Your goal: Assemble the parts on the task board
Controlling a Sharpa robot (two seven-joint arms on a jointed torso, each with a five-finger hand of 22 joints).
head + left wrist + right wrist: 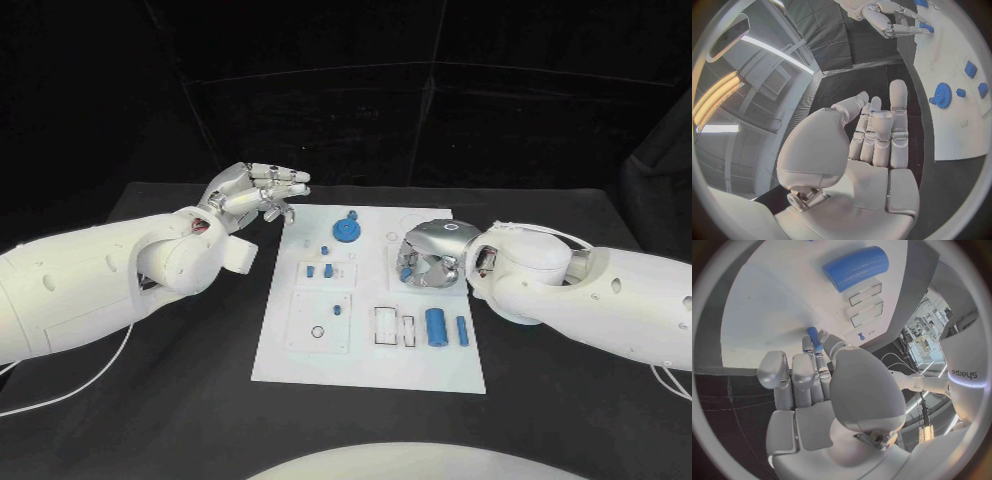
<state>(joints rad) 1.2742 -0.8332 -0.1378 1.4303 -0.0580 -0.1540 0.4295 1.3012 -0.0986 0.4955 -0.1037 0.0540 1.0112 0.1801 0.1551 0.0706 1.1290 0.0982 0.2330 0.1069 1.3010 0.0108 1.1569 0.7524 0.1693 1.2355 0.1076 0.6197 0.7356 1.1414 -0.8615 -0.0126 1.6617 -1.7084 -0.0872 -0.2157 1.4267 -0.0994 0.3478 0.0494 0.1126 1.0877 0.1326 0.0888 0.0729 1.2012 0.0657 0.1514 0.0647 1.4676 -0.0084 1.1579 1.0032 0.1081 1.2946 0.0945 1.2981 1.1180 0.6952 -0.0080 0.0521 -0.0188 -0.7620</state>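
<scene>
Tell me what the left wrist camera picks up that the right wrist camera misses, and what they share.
Left wrist view alone: the left hand, raised off the board with nothing in it, and the blue gear beyond its fingertips. It also catches the right hand across the board.

Right wrist view alone: the large blue cylinder and the empty rectangular slots beside it.

Both show the white task board and a small blue peg pinched at the right hand's fingertips.

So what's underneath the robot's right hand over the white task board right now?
The silver right hand pinches a small blue peg above the white task board. The patch of board directly under the hand is covered.
</scene>
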